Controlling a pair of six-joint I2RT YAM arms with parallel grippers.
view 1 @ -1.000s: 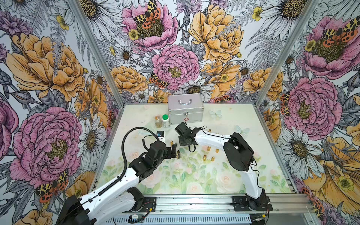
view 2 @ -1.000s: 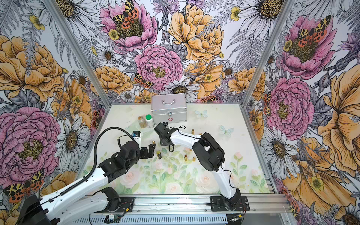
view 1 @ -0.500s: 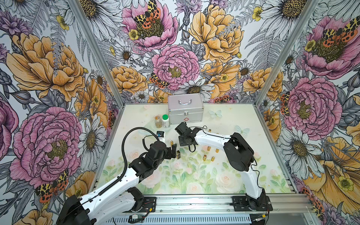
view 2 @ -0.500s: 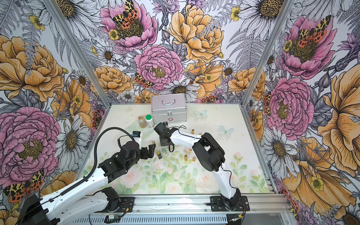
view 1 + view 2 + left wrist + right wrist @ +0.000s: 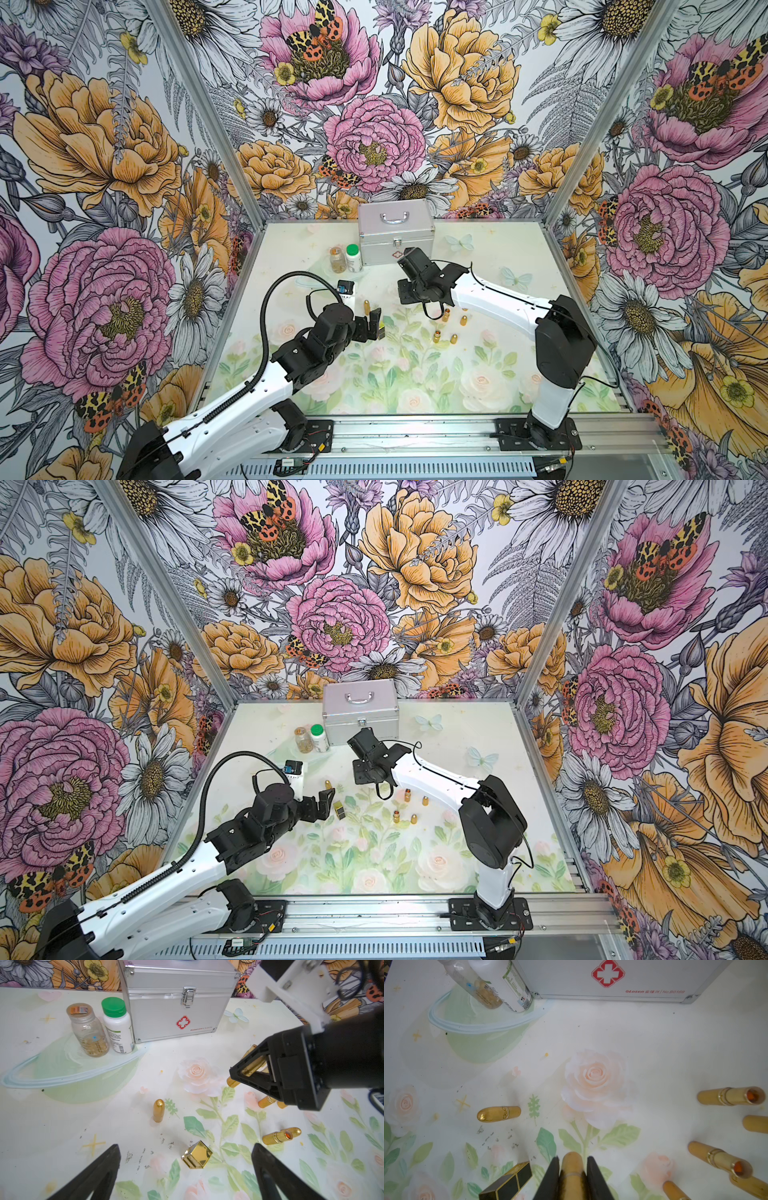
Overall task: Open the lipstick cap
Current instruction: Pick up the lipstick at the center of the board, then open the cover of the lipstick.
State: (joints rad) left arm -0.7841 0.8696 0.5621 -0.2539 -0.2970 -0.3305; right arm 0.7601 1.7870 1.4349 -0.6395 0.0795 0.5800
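Lower centre of a top view, the left gripper (image 5: pixel 376 326) hovers with jaws wide and empty, just by a square gold-and-black lipstick (image 5: pixel 196 1154) on the floral mat (image 5: pixel 415 374). Past it, mid-frame, the right gripper (image 5: pixel 573 1160) has just pinched shut on the round gold bullet-shaped lipstick (image 5: pixel 572 1176), cap still on. We reckon the tube's secured and the left pulls the cap next. Silver first-aid case (image 5: pixel 395 237) sits at the back.

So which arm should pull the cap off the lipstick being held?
Probably left. The right end effector is shut on the gold lipstick, so it is busy; the left end effector is open, empty and close by.
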